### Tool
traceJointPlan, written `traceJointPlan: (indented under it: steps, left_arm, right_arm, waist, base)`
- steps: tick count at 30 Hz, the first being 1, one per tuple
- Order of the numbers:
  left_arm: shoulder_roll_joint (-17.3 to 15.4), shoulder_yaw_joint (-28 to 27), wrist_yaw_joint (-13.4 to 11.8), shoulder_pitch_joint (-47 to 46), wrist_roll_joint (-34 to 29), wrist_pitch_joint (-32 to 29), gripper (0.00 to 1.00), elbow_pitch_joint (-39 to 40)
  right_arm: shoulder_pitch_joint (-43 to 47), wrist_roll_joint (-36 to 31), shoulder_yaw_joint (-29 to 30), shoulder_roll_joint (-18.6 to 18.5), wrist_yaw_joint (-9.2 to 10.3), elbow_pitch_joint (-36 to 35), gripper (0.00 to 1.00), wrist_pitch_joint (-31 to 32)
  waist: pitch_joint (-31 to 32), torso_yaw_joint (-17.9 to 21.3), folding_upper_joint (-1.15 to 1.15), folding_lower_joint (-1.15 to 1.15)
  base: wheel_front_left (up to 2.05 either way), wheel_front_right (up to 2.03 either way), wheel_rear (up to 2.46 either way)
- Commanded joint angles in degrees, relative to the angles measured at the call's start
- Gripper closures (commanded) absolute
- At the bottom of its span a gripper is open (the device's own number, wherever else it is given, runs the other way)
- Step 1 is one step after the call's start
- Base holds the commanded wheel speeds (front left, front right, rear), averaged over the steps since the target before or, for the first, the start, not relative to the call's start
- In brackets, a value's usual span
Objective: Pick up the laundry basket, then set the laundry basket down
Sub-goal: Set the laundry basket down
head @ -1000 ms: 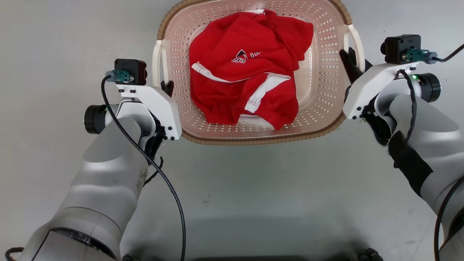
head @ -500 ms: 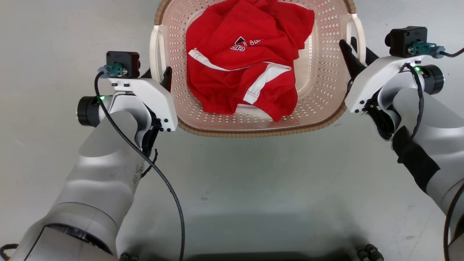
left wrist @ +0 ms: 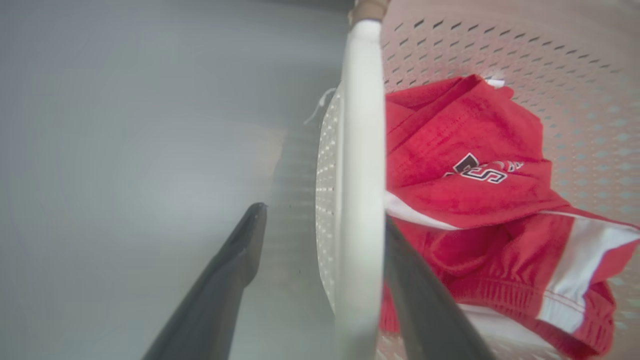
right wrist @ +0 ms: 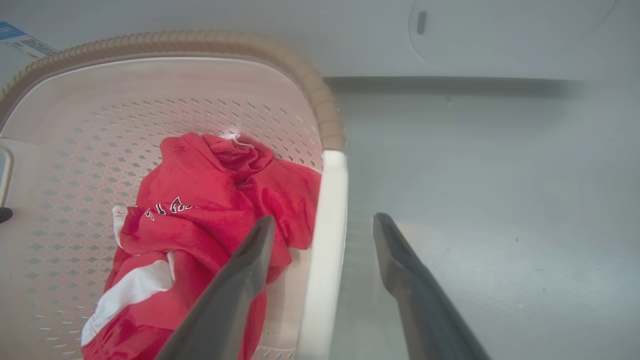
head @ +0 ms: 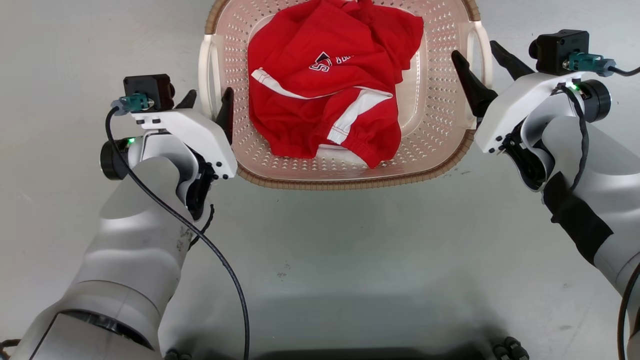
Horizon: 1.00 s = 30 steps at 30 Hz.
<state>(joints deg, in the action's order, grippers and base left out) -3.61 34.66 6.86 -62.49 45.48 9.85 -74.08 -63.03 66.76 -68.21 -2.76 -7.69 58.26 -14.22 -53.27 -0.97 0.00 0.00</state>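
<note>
The laundry basket, pale pink, perforated and brown-rimmed, stands on the grey floor with a red garment inside. My left gripper is open, its two dark fingers either side of the white left handle. In the left wrist view that handle runs between the fingers, the inner one close against it. My right gripper is open too and straddles the right handle. The right wrist view shows its handle in the gap with space on both sides.
Bare grey floor surrounds the basket. The dark edge of my base lies along the bottom of the head view. Beyond the basket, the right wrist view shows a pale upright panel with a round outline.
Both grippers have opened and let go of the basket's handles, fingers still astride them. The head view has shifted a little, so the basket sits higher in the picture.
</note>
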Motion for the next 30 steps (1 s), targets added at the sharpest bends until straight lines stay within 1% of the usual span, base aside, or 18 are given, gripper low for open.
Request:
traceJointPlan:
  steps: [1, 8, 18, 24, 30]
  left_arm:
    - [-1.72, -0.94, 0.19, 1.56, 0.42, 0.58, 0.0, 0.12]
    - [-1.83, -0.19, 0.55, 1.97, 1.06, 1.08, 0.0, 0.12]
    - [-3.14, 0.77, 0.6, 3.41, 1.35, 1.02, 0.0, 0.12]
    - [-3.8, 1.53, -0.84, 4.79, 0.89, 1.15, 0.0, 0.12]
    - [-4.0, 1.63, -1.37, 6.09, 1.14, 1.49, 0.0, 0.12]
  right_arm:
    - [3.26, -0.06, -0.24, -0.11, 0.2, -0.54, 0.0, -0.77]
    - [3.08, -0.45, 0.15, -0.11, 0.2, 0.19, 0.0, -0.77]
    - [4.06, 0.05, -0.44, -0.11, 0.2, 1.76, 0.0, -0.77]
    - [4.41, 0.78, -0.99, -0.11, 0.2, 3.08, 0.0, -0.77]
    - [4.73, 1.11, -1.06, -0.11, 0.2, 4.27, 0.0, -0.78]
  waist:
    - [0.0, -0.01, 0.0, 0.0]
    - [0.5, -0.07, 0.0, 0.0]
    - [2.97, -0.11, 0.0, 0.0]
    - [5.38, -0.21, 0.0, 0.0]
    - [7.67, -0.58, 0.0, 0.0]
  base:
    - [0.0, 0.0, 0.0]
    - [0.0, 0.0, 0.0]
    - [0.0, 0.0, 0.0]
    - [0.0, 0.0, 0.0]
    - [0.0, 0.0, 0.0]
